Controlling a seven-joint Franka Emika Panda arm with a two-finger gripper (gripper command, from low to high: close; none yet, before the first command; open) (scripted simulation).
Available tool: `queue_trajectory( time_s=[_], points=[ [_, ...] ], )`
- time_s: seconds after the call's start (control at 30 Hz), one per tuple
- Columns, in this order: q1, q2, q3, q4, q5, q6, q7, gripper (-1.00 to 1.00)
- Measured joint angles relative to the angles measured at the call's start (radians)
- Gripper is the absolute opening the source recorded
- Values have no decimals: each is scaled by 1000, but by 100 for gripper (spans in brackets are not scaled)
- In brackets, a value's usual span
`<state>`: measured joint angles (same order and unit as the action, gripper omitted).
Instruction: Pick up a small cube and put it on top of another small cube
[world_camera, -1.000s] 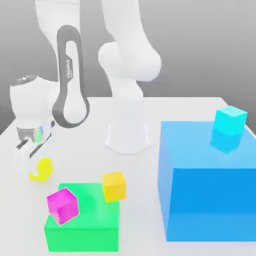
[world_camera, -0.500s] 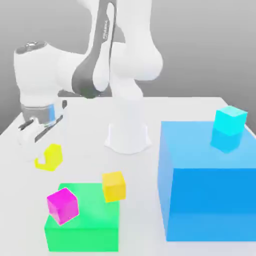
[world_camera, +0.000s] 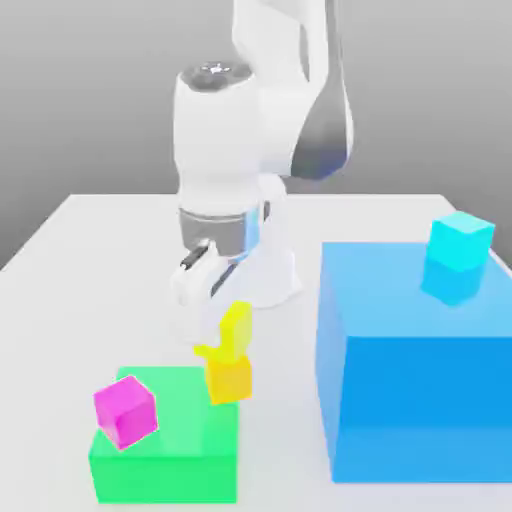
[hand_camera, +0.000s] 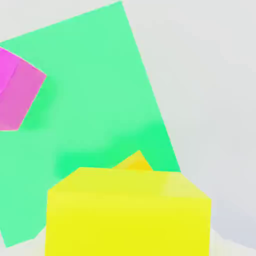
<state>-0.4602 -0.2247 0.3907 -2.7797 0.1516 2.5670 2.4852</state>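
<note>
Above golden cube (world_camera: 229, 382) | claw (world_camera: 219, 337) points down holding lemon cube (world_camera: 237, 331) | clenched

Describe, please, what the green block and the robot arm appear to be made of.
The green block: perhaps smooth painted wood or plastic, judging by its even colour and crisp edges; the render leaves this open. The robot arm: probably hard, satin white plastic or coated metal, with rounded shells and darker grey bands.
</note>
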Motion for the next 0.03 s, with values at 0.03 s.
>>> queue_trajectory(
  time_s=[0.03],
  points=[
    [0,0,0,0,0,0,0,100]
  ],
)
